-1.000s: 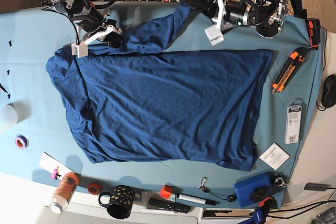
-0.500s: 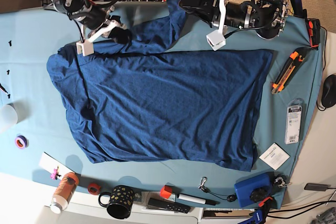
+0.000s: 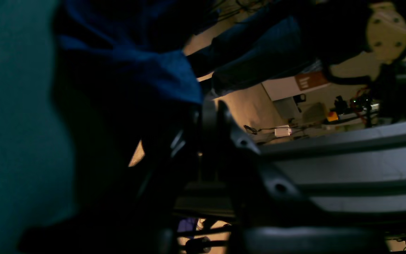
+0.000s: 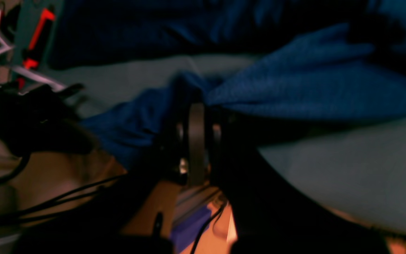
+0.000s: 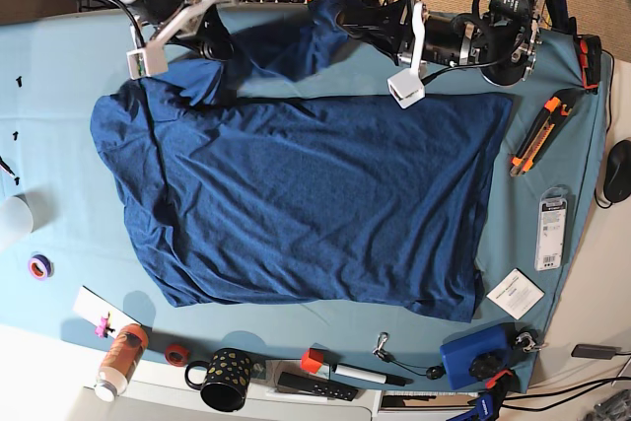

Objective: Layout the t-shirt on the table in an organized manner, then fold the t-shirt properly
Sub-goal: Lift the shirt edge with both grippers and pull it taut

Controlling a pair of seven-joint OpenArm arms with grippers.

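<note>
T-shirt (image 5: 306, 204), dark navy blue, lies spread over most of the bench (image 5: 59, 145), which is covered by a light teal cloth. Its body is almost flat, with some wrinkles near the lower left side in the base view. Only the far edge of the garment is raised: one part of fabric goes up from the body toward the two arms at the top of the base view.

The right end effector (image 5: 215, 43) is at the upper left of the base view, at the far left corner of the shirt. In the right wrist view its jaws are pressed together on a bunch of the blue fabric (image 4: 294, 88), and the cloth runs away from the jaws over the teal surface.

The left end effector (image 5: 340, 15) is near the top centre of the base view, just beyond the far edge of the shirt body. It is also closed, and it pinches a fold of the shirt (image 3: 146, 70); in the left wrist view the fabric hangs at the jaws, above the teal cloth. The strip of fabric between the two end effectors is lifted from the bench and sags a little in the middle.

An orange utility knife (image 5: 537, 132) lies on the bench to the right of the shirt, apart from it.
</note>
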